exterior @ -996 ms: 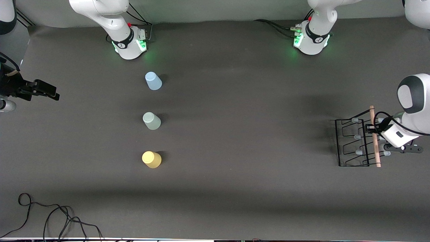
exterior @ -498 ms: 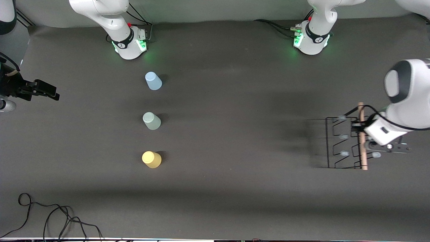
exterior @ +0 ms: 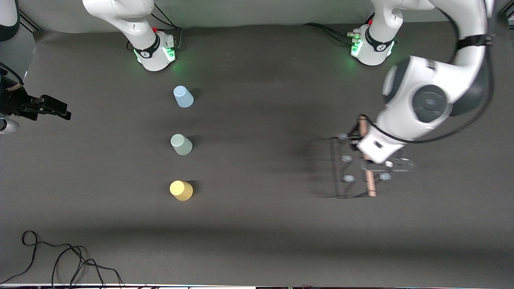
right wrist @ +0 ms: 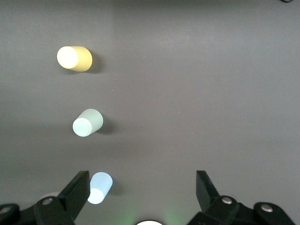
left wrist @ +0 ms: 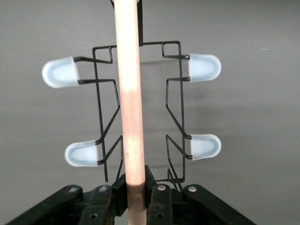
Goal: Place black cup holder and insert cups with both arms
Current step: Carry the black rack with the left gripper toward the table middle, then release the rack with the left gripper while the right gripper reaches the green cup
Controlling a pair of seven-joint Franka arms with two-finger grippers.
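My left gripper (left wrist: 133,199), clamped on the black cup holder (exterior: 353,168) rod, is carrying it above the surface (exterior: 257,224) toward the cups (exterior: 181,144); right gripper (right wrist: 140,192) is waiting open.

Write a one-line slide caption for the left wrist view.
Left gripper shut on the wooden rod handle of the black cup holder, carried above the table.
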